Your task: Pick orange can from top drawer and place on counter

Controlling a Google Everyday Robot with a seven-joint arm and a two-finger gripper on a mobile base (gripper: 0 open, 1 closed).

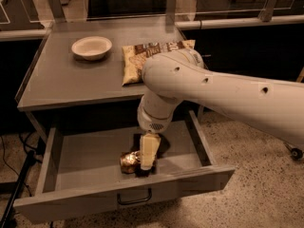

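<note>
Camera view from above and in front: the big pale arm (228, 94) sweeps in from the right and fills much of the scene, its rounded elbow hanging over the front right part of the counter (71, 84) and bending down toward the drawer (90, 160). The counter is a flat grey top with a clear guard along its back. Beneath it the drawer stands pulled well out, its front panel nearest me, with a dark wire handle (134, 199) at the middle. On the counter a yellow-brown snack bag (137, 56) lies flat, its right end hidden behind the arm, and a small white bowl (91, 47) sits just to its left, apart from it. Down in the drawer the gripper (145, 164) points straight down near the front middle, right against the can (128, 160). The can lies on its side on the drawer floor, shiny and dented, poking out to the left of the gripper. Whether the gripper is clasping the can or only resting beside it, I cannot tell from here.
</note>
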